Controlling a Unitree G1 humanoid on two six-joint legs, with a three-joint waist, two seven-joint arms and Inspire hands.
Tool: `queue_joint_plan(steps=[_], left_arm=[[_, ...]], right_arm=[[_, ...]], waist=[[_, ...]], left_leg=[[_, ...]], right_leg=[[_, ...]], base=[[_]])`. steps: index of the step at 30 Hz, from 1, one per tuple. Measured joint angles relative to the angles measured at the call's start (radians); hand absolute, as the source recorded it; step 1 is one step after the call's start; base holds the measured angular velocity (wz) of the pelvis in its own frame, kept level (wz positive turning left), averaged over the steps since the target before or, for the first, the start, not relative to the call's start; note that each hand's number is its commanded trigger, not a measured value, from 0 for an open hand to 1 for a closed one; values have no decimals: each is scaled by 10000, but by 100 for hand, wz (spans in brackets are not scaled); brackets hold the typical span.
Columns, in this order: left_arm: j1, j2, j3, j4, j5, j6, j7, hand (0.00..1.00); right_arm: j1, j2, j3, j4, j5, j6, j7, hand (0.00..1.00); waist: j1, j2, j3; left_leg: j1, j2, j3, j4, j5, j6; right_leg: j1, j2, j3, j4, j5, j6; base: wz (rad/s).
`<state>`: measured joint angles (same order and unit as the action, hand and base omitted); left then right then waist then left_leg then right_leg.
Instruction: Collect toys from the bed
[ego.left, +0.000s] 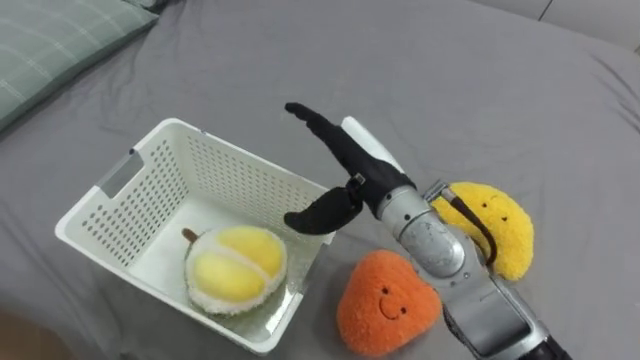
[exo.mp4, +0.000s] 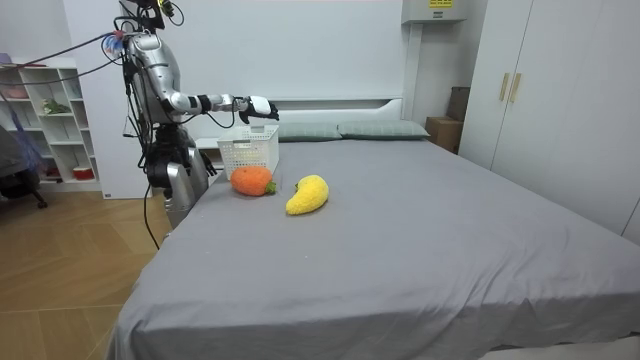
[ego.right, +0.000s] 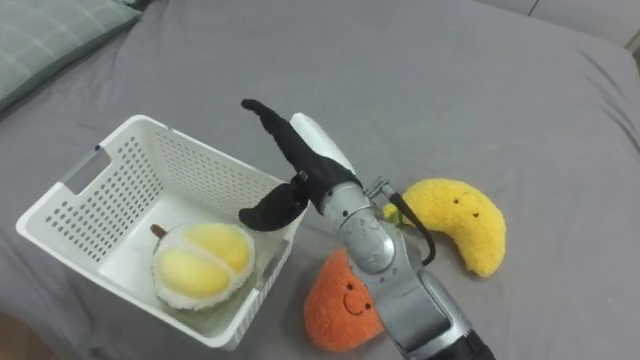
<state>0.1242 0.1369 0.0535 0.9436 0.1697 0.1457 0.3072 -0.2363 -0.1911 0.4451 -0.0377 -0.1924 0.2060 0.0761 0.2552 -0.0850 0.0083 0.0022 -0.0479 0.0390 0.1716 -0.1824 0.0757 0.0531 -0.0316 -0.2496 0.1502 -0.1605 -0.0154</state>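
We see a plush durian (ego.left: 235, 268), pale yellow lobes in a fuzzy cream husk, lying inside the white perforated basket (ego.left: 230, 165). The right hand (ego.left: 348, 165) hovers over the basket's rim, fingers straight, grasping nothing. A smiling orange plush (ego.left: 385, 300) and a yellow plush (ego.left: 495, 225), probably a banana, lie on the grey bed (ego.left: 450, 90) beside it. The room view adds pillows (exo.mp4: 385, 130) beyond the basket.

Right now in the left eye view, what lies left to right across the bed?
A pillow → white basket with the durian plush in it → orange plush → yellow plush. The open right hand overlaps the basket's right rim, so it is left out.
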Motion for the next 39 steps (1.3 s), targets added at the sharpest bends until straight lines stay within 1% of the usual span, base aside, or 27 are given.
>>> queue_joint_plan(steps=[2, 4, 6, 8, 9, 10, 12, 13, 16, 20, 21, 23, 24, 26, 27, 29, 31, 33, 35, 36, 37, 38, 39], left_arm=[[-6, -1, 2, 1, 0, -14, 41, 0], [8, -7, 23, 59, -9, -122, 44, 0], [22, -9, 46, 108, -8, -175, 45, 0], [37, -28, 48, 190, -7, -219, 45, 0], [90, -38, 45, 207, -9, -218, 46, 0], [129, -40, 46, 214, -9, -218, 48, 0], [129, -61, 45, 217, -8, -218, 63, 0], [155, -79, 46, 215, -10, -219, 98, 0], [278, -118, 46, 185, -12, -219, 171, 0], [323, -183, 90, 185, -12, -223, 171, 0], [340, -221, 224, 187, -12, -237, 175, 0], [443, -232, 314, 190, -14, -237, 279, 0], [520, -232, 337, 195, -90, -237, 346, 0], [578, -231, 353, 196, -211, -242, 350, 0], [623, -260, 461, 196, -205, -280, 356, 0], [698, -264, 521, 198, -205, -362, 366, 0], [761, -280, 629, 210, -206, -376, 373, 0], [843, -269, 698, 214, -208, -380, 375, 0], [893, -260, 720, 234, -212, -382, 376, 0], [861, -233, 716, 258, -212, -382, 376, 0], [847, -194, 716, 290, -208, -382, 375, 0], [850, -176, 716, 307, -208, -383, 375, 0], [849, -135, 715, 360, -207, -384, 367, 0]], right_arm=[[12, -18, -46, 1, 280, -65, -46, 0], [235, -35, -265, 3, 398, -299, -90, 0], [507, -31, -592, 1, 396, -428, -107, 0], [788, -45, -973, 2, 428, -427, -221, 0], [919, -31, -1191, 3, 488, -427, -337, 0], [959, -33, -1344, 1, 538, -428, -471, 0], [989, -35, -1579, 2, 575, -428, -686, 0], [995, -38, -1684, 2, 568, -428, -824, 0], [1005, -47, -1983, 3, 511, -430, -1080, 0], [1269, -84, -2204, 0, 469, -434, -1527, 0], [1460, -83, -2335, 0, 467, -445, -1615, 0], [1644, -84, -2424, -1, 231, -445, -1760, 0], [1688, -84, -2493, 2, 105, -445, -1815, 0], [1759, -98, -2776, 2, -83, -446, -1861, 0], [1815, -196, -3000, 1, -80, -448, -1880, 0], [1865, -416, -3316, 2, -79, -453, -1896, 0], [1867, -469, -3898, 46, -81, -517, -1907, 0], [1867, -474, -4264, 203, -81, -594, -1957, 0], [1866, -483, -4555, 294, -81, -606, -2028, 0], [1863, -538, -4730, 484, -84, -717, -2113, 0], [1862, -681, -4798, 798, -88, -792, -2214, 0], [1862, -758, -4814, 940, -93, -792, -2264, 0], [1863, -878, -4854, 1145, -97, -784, -2308, 0]], waist=[[-74, 1, 0], [-234, 59, 21], [-354, 102, 32], [-426, 161, 21], [-520, 230, -2], [-607, 281, -21], [-667, 350, -30], [-686, 388, -47], [-864, 407, -58], [-966, 364, -86], [-1016, 339, -101], [-1202, 313, -114], [-1401, 299, -109], [-1553, 291, -110], [-1657, 267, -119], [-1707, 237, -127], [-1807, 203, -115], [-1945, 172, -109], [-2000, 150, -96], [-2065, 103, -66], [-2072, 57, -64], [-2072, 40, -61], [-2053, 10, -35]], left_leg=[[5, 2, 16, -4, 2, 0], [89, 5, 45, -17, 2, 1], [116, 6, 63, -13, 3, 3], [199, 3, 90, -22, 6, 9], [250, 4, 124, -39, 5, 10], [264, 4, 136, -38, 8, 15], [278, 10, 190, -34, 9, 15], [285, 22, 242, -35, 10, 12], [286, 45, 353, -45, 16, 1], [325, 49, 416, -88, 15, 2], [372, 46, 420, -113, 14, 3], [395, 44, 420, -137, 15, 4], [391, 41, 421, -138, 15, 4], [392, 40, 425, -141, 14, 5], [406, 40, 425, -157, 14, 5], [455, 55, 518, -197, 14, 5], [482, 75, 630, -205, 14, 5], [511, 91, 673, -208, 12, 5], [519, 98, 702, -209, 10, 6], [520, 100, 718, -208, 10, 6], [525, 104, 732, -208, 9, 6], [531, 108, 749, -209, 9, 5], [526, 121, 796, -215, 7, 5]], right_leg=[[-2, 2, 27, 0, 0, 0], [66, 0, 44, -2, 0, 0], [94, -2, 67, -3, 7, 12], [155, -6, 103, 3, 14, 23], [184, -6, 147, 7, 16, 26], [192, -5, 165, 15, 17, 27], [184, 4, 241, 17, 17, 28], [167, 12, 285, 27, 17, 28], [138, 32, 371, 29, 18, 26], [123, 46, 470, 27, 21, 29], [155, 47, 489, 28, 22, 32], [169, 47, 515, 29, 22, 33], [166, 41, 509, 29, 23, 34], [158, 39, 512, 29, 24, 36], [157, 39, 513, 29, 24, 37], [158, 43, 562, 29, 24, 37], [159, 54, 623, 32, 27, 39], [172, 55, 618, 55, 27, 39], [156, 61, 678, 78, 27, 39], [141, 63, 697, 88, 27, 39], [131, 68, 714, 96, 27, 38], [126, 71, 729, 106, 27, 38], [79, 78, 776, 174, 27, 38]], base=[[-2], [0], [0], [-4], [-8], [-9], [-10], [-11], [-8], [-6], [0], [0], [0], [0], [-4], [-11], [-11], [-2], [-5], [-5], [-5], [-7], [-14]])
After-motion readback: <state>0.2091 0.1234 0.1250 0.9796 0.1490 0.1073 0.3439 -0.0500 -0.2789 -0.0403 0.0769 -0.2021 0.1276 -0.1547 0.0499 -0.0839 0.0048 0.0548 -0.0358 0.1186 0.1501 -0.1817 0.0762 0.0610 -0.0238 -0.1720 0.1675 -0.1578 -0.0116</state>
